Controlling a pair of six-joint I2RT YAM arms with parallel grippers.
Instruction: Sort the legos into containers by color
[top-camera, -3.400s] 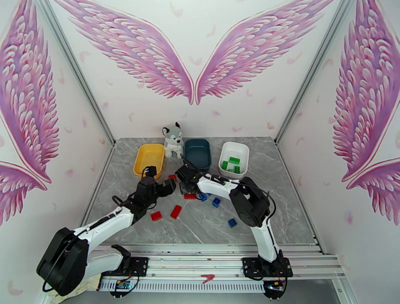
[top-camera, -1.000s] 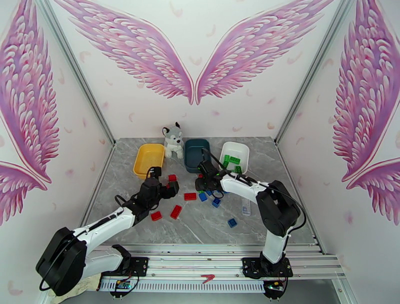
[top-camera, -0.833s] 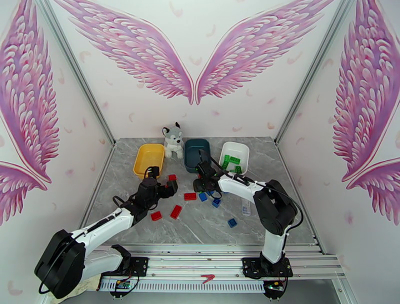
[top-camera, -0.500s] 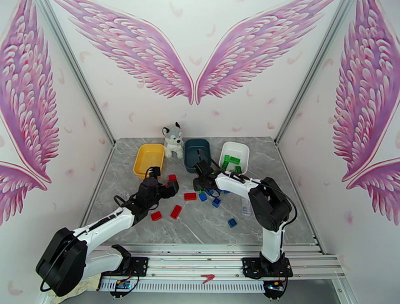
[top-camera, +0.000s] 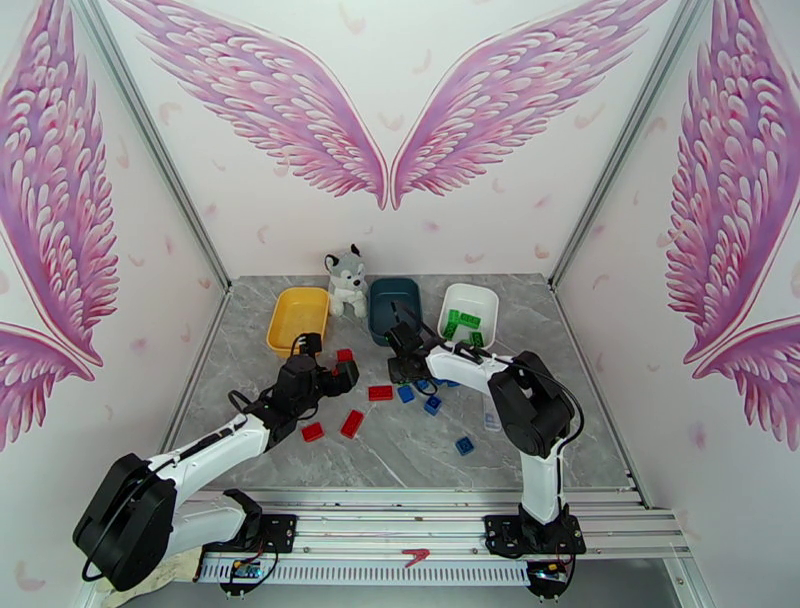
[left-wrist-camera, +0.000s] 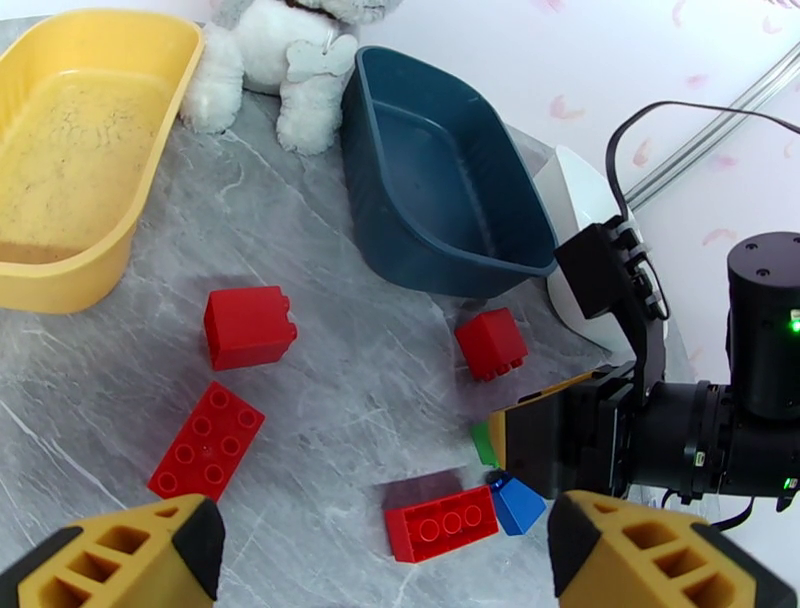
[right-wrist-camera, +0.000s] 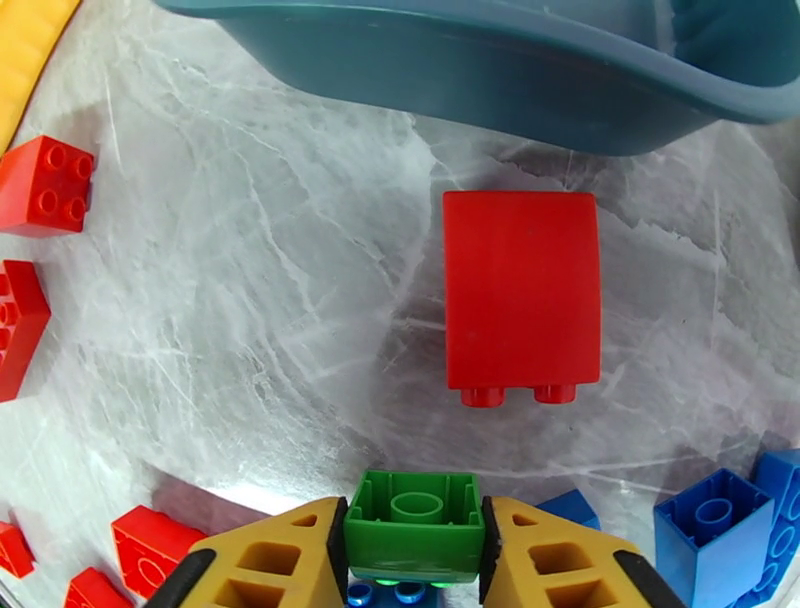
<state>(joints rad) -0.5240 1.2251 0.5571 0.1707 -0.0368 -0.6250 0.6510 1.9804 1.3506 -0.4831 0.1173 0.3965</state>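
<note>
1. Pinched in the right claw (right-wrist-camera: 413, 545): a green brick (right-wrist-camera: 415, 510), hollow underside in view; from overhead, too small to make out under the claw.
2. Held mid-tabletop toward the far edge, just short of the teal tray (right-wrist-camera: 500, 60).
3. Left claw (left-wrist-camera: 385, 570) spread wide with nothing between, fingertips cropped at the frame bottom.
4. White tray (left-wrist-camera: 565, 190) largely hidden behind the teal tray and the right arm (left-wrist-camera: 700, 430) from the left wrist; green legos (top-camera: 462, 325) inside it, seen from overhead.
5. Square red brick (right-wrist-camera: 521, 295) tipped on its side beside the teal tray, studs pointing back at the right claw.
6. Long red brick (top-camera: 380, 392) flat, long axis roughly parallel to the far edge; second long red brick (top-camera: 352, 423) lying diagonally, closer to the near edge.
7. Blue bricks (top-camera: 432, 404) scattered right of centre.
8. Three trays in a row along the far edge, yellow tray (top-camera: 298, 318) leftmost, long axes running near to far; husky plush (top-camera: 346, 280) upright between yellow and teal.
9. Grey marbled tabletop (top-camera: 400, 460); white walls painted with pink wings (top-camera: 280, 120); metal rail (top-camera: 420, 520) along the near edge.
</note>
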